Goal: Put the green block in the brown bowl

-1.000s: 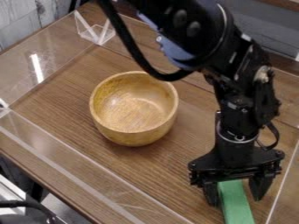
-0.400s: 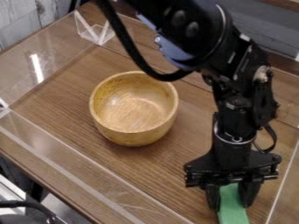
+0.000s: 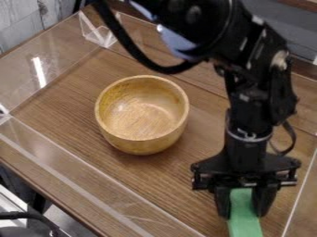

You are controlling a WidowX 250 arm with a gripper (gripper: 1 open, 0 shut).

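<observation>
While my gripper (image 3: 244,196) is clamped on the green block's (image 3: 247,220) far end near the table's right edge, it seems stiff and light; brown bowl (image 3: 143,113) waits left

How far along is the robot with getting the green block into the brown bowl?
Done: the gripper is shut on the green block at the table's near right, to the right of the brown bowl. In hand: the block hangs from the jaws, though whether its far end is off the table I cannot tell. Left: carrying it over to the bowl, which is empty, and releasing it inside.
</observation>
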